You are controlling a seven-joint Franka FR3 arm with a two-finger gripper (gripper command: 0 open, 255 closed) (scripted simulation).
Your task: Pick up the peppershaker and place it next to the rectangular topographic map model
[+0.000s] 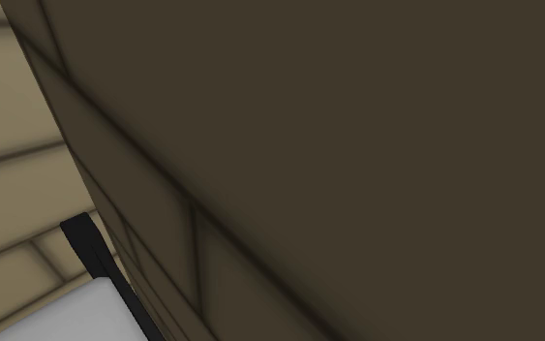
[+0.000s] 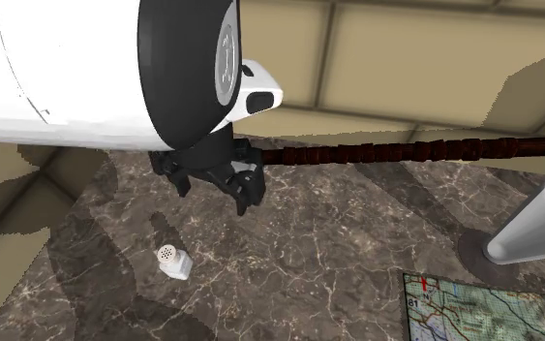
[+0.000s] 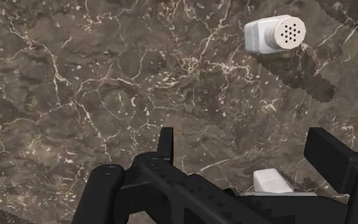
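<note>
— Marble, dark and veined: countertop (image 2: 338, 242). Item on it?
— One white peppershaker (image 2: 173, 262), well apart from the map model (image 2: 483, 310). Black gripper (image 2: 214, 197) above the surface, near the peppershaker, jaws wide, peppershaker outside them.

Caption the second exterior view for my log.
Open black gripper hovers over marble top, clear of the white pepper shaker; map model at lower right.

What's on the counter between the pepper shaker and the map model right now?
Nothing: in the second exterior view, the marble counter between the white pepper shaker and the map model is bare, only shadowed.
</note>
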